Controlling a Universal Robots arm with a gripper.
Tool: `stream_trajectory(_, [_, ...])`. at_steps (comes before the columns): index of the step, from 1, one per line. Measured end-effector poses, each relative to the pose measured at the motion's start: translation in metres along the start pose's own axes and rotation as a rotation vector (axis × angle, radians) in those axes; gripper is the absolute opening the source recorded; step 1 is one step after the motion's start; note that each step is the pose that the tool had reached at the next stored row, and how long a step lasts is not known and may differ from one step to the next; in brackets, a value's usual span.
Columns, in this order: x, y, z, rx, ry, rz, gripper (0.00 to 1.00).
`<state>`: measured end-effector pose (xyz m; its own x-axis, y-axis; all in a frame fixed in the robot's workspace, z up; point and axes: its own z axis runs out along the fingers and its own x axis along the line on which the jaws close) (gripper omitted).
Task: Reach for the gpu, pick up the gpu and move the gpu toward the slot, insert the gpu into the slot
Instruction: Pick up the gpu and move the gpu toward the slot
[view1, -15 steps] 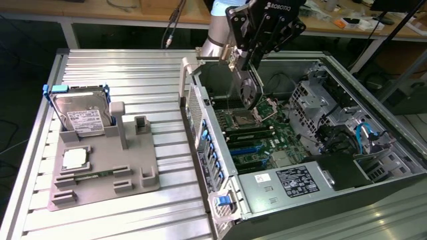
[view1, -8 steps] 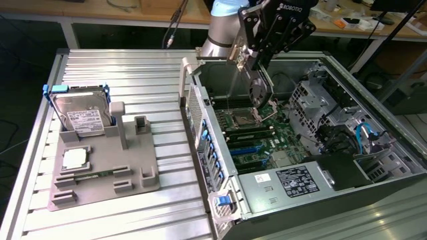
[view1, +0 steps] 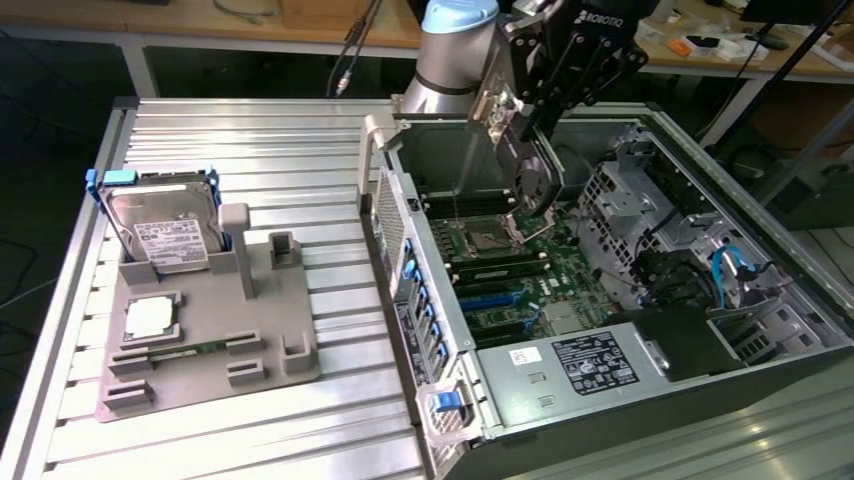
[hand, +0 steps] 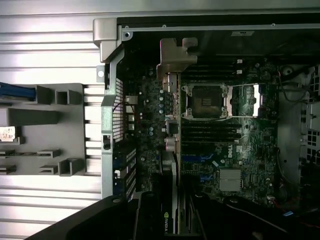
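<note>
The gpu (view1: 530, 185) is a dark flat card that hangs on edge inside the open computer case, above the processor socket (view1: 486, 236). My gripper (view1: 537, 135) is shut on its upper edge. In the wrist view the gpu (hand: 170, 150) shows edge-on, with its silver bracket (hand: 176, 52) at the far end near the case's rear wall, and my gripper (hand: 171, 222) is clamped on it from both sides. The slot (view1: 489, 299) is a blue strip on the green motherboard, lower down than the card. The same blue slot (hand: 199, 159) lies beside the card's line, apart from it.
A grey fixture (view1: 200, 330) on the ribbed metal table holds a hard drive (view1: 167, 235) and a square processor chip (view1: 152, 320). The case walls (view1: 400, 250), black memory strips (view1: 501, 265), drive cage (view1: 627, 210) and power supply (view1: 587, 365) surround the motherboard.
</note>
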<state>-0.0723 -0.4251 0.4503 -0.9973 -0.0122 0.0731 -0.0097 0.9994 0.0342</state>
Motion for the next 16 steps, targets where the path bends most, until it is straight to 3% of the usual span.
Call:
stream_trajectory(5, [-0.002, -0.0001, 0.0029, 0.0003, -0.0074, -0.001, 0.27])
stream_trajectory(10, [-0.003, -0.0002, 0.0052, 0.0006, -0.0279, -0.002, 0.27])
stream_trajectory(13, [-0.006, -0.0003, 0.007, 0.0013, -0.0461, -0.002, 0.27])
stream_trajectory(16, [-0.011, -0.0003, 0.0071, 0.0014, -0.0521, -0.003, 0.27])
